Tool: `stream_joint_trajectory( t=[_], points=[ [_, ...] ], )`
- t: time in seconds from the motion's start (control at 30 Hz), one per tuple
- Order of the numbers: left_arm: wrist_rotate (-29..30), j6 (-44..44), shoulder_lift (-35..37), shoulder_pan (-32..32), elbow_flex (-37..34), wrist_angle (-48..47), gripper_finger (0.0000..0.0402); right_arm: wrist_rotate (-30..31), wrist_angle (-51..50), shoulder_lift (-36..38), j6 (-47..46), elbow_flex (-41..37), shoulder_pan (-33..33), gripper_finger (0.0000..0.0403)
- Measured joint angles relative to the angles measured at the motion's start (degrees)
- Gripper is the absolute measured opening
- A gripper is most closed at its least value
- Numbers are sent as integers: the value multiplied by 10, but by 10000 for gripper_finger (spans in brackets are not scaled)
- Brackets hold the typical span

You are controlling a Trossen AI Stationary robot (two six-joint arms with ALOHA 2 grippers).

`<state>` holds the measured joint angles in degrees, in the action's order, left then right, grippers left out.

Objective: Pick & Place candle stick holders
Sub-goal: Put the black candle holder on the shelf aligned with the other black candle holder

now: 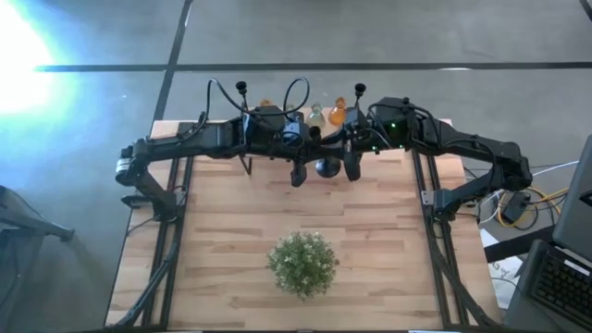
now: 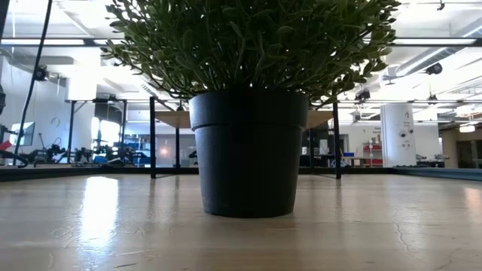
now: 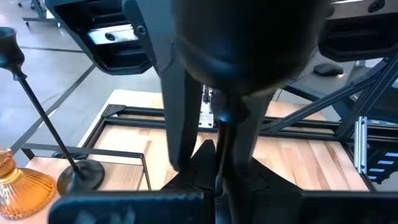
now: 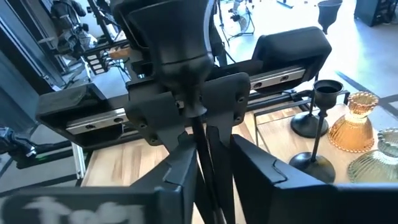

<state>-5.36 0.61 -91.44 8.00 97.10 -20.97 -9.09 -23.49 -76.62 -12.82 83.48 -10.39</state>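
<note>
One black candle stick holder (image 1: 326,167) hangs in the air over the table's far middle, between my two grippers, its cup end (image 3: 249,50) up. My left gripper (image 1: 298,174) is shut on its thin stem. My right gripper (image 1: 352,169) faces it, open, with one finger on either side of that stem (image 4: 198,134); no touch shows. Three more holders (image 4: 318,121) (image 3: 43,118) stand upright on their round bases at the far edge, beside an orange vase (image 4: 356,124) and a grey-green one (image 4: 380,155). My left gripper pinches the holder's thin stem (image 3: 219,163) between its two fingers. The fingers come nearly level from the table's left and lie across the stem. The holder is lifted clear of the table and stands about upright in the hold, cup end on top.
A potted green plant (image 1: 302,262) in a black pot (image 2: 248,154) stands in the table's near middle. A thin black wire frame (image 1: 246,166) stands on the table under the left arm. A laptop (image 1: 560,277) and cables lie beyond the table's right edge.
</note>
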Motion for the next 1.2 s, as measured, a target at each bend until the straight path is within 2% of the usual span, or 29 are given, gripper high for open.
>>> stream_joint_trajectory(
  t=[0.23,0.37,0.47,0.53,0.73,0.93,1.0,1.2],
  points=[
    [-3,1,1,1,-1,-10,17,-5,3,4,16,0,0,18],
    [-3,5,1,2,-6,-11,18,3,-1,5,19,0,1,13],
    [5,3,1,2,-6,-13,44,40,-1,6,12,0,1,11],
    [26,5,3,2,-7,-23,74,85,1,10,5,0,5,10],
    [117,10,38,2,-8,-69,147,293,3,17,3,-2,55,9],
    [159,9,93,3,-9,-75,174,504,38,8,7,-31,117,9],
    [185,1,114,2,-13,-72,174,538,89,7,8,-66,125,9],
    [243,-13,186,3,-58,-58,174,541,304,0,9,-206,118,9]
  ],
)
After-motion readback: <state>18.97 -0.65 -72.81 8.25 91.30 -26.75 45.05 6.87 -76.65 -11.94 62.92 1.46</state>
